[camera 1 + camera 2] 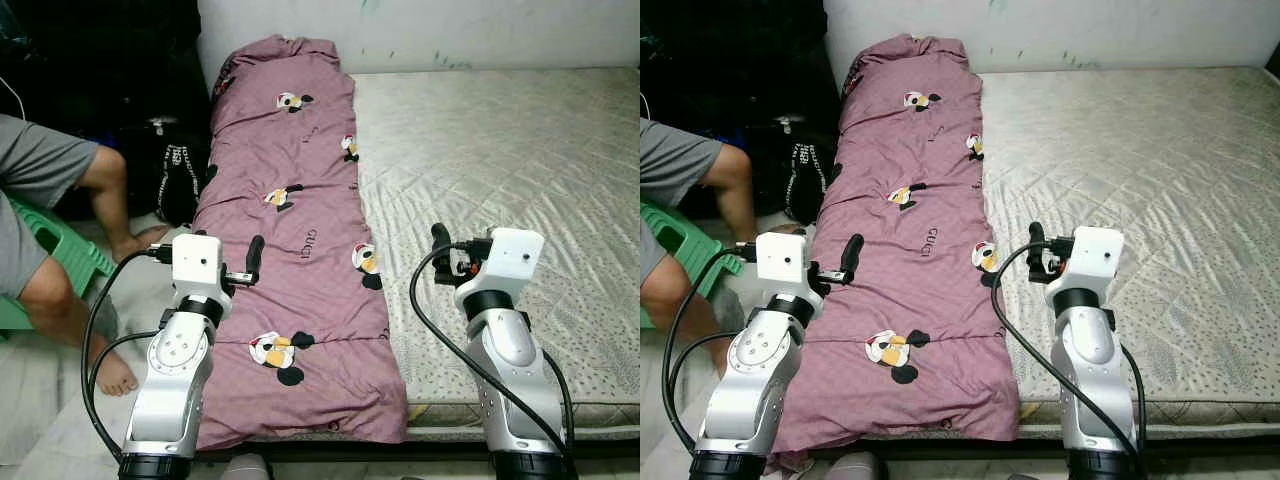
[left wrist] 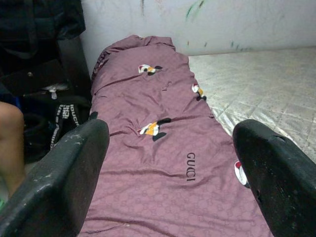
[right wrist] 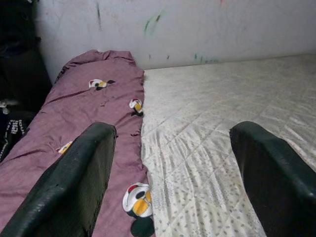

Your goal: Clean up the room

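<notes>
Both claws open, left over quilt, right over mattress.

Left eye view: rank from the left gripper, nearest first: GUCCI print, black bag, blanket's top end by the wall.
From the left gripper:
1. GUCCI print, just to its right on the purple blanket.
2. Black bag, ahead on the floor, left of the blanket.
3. Blanket's top end, farthest, at the wall.

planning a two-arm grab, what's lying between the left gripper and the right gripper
In the left eye view, the near part of the purple quilt spans most of the stretch between left gripper and right gripper, then a strip of bare mattress.
</notes>
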`<state>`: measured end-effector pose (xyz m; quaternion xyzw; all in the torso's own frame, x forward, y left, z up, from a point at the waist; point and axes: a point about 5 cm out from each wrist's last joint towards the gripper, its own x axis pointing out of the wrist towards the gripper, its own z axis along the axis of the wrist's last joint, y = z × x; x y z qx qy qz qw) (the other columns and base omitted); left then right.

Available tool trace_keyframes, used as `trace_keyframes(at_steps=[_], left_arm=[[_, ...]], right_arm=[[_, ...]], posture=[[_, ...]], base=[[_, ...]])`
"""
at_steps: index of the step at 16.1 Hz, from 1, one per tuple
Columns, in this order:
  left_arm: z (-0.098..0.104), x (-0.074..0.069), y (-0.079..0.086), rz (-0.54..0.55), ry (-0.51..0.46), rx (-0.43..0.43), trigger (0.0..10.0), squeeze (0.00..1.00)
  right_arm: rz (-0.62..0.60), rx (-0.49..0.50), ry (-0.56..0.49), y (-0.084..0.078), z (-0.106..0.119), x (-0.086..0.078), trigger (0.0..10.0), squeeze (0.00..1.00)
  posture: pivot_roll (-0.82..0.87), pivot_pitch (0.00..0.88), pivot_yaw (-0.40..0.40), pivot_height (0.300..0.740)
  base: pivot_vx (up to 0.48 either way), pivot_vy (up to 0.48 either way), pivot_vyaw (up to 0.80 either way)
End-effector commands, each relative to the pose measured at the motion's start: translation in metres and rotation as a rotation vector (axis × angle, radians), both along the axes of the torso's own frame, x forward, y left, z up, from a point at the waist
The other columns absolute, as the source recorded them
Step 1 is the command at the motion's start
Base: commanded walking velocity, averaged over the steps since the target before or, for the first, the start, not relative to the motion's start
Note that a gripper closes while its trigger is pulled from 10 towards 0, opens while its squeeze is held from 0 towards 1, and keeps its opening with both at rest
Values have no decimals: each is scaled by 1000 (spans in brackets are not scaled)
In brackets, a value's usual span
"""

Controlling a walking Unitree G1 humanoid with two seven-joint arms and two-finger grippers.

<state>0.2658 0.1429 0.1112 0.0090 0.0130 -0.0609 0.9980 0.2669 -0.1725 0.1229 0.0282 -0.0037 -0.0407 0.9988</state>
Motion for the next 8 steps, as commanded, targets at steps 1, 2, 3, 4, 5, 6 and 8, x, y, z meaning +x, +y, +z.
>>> trace_keyframes(at_steps=[1, 2, 3, 4, 5, 6, 8], left_arm=[[0, 0, 2, -2, -3, 1, 10000, 0], [0, 0, 1, -4, -5, -2, 10000, 0], [0, 0, 1, -7, -7, -4, 10000, 0], [1, -1, 1, -10, -8, -4, 10000, 0], [1, -1, 1, -10, -12, -5, 10000, 0], [1, 0, 1, -10, -12, -4, 10000, 0], [2, 0, 1, -10, -14, -3, 10000, 0]], right_arm=[[2, -5, -3, 0, 0, 0, 10000, 0], [2, -5, -4, 0, 0, 0, 10000, 0], [1, -5, -4, 1, 0, 1, 10000, 0], [1, -5, -5, 1, 0, 1, 10000, 0], [0, -5, -5, 0, 0, 1, 10000, 0], [0, -5, -5, 0, 0, 1, 10000, 0], [-1, -5, -4, 0, 0, 1, 10000, 0]], posture=[[-47, 0, 20, 740], [-47, 0, 20, 740], [-46, 0, 20, 740], [-46, 0, 20, 740], [-45, 0, 20, 740], [-45, 0, 20, 740], [-47, 0, 21, 740]], base=[[0, 0, 0], [0, 0, 0], [0, 0, 0], [0, 0, 0], [0, 0, 0], [0, 0, 0], [0, 0, 0]])
